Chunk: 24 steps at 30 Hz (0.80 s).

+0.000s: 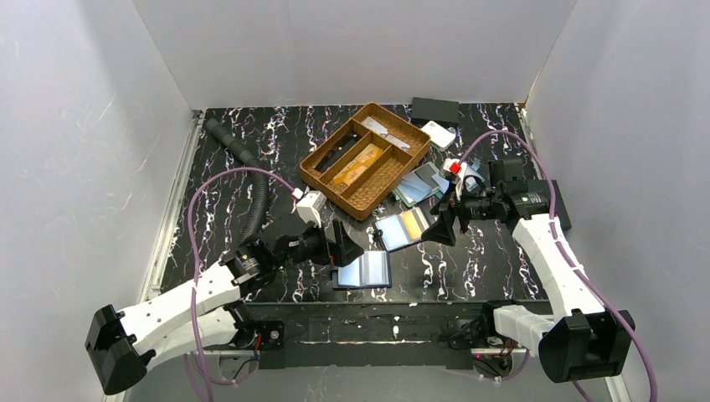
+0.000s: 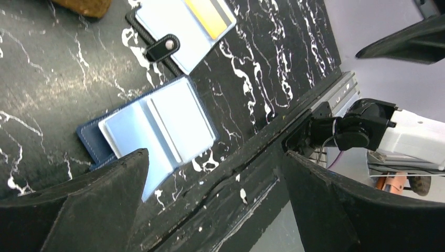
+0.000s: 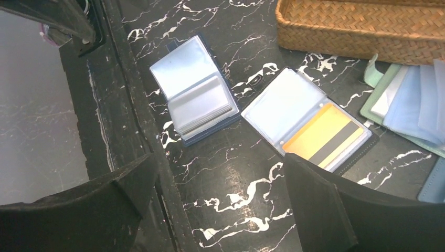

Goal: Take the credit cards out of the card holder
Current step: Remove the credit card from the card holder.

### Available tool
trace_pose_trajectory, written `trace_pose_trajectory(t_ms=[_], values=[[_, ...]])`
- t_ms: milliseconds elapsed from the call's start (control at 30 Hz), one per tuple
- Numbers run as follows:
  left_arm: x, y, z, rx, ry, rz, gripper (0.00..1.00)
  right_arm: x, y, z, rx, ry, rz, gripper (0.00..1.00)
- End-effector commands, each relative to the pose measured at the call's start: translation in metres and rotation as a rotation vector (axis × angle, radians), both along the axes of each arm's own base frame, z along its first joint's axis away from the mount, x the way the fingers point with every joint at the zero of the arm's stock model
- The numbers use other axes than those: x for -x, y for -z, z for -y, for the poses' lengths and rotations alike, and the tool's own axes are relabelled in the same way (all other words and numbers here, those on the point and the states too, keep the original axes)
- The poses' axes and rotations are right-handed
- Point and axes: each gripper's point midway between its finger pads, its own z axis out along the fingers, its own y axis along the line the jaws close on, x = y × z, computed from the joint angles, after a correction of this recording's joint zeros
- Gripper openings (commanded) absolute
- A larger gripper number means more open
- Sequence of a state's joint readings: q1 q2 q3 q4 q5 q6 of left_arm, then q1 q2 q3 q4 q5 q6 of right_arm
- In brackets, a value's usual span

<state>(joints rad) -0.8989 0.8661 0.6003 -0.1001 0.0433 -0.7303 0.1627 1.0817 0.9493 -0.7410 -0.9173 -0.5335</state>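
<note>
An open black card holder (image 1: 400, 227) lies mid-table with a yellow-orange credit card (image 1: 411, 222) under its clear right sleeve. The card shows with a dark stripe in the right wrist view (image 3: 322, 139) and in the left wrist view (image 2: 207, 16). An open blue holder (image 1: 362, 270) lies nearer the front edge, showing only pale sleeves (image 2: 157, 126) (image 3: 197, 92). My left gripper (image 1: 345, 251) is open and empty just left of this holder. My right gripper (image 1: 442, 224) is open and empty just right of the holder with the card.
A wicker tray (image 1: 368, 159) with compartments stands behind the holders. A pile of blue-green holders (image 1: 423, 182) lies beside it, right of centre. A black box (image 1: 435, 109) and a white item (image 1: 438, 134) sit at the back. A black hose (image 1: 247, 172) lies at the left.
</note>
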Motion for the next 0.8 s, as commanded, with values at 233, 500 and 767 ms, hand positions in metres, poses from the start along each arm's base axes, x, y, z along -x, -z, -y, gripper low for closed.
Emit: trace_pose_trajectory(t_ms=[233, 500, 767], values=[[-0.009, -0.013, 0.001, 0.140, -0.068, 0.061, 0.98, 0.002, 0.006, -0.002, -0.031, -0.029, 0.034, 0.98], [-0.001, -0.011, 0.008, 0.182, -0.057, -0.023, 0.98, -0.001, 0.007, 0.000, -0.008, -0.022, -0.005, 0.98], [0.000, -0.008, 0.021, 0.171, -0.031, -0.096, 0.96, -0.005, 0.012, -0.004, -0.029, -0.009, -0.038, 0.98]])
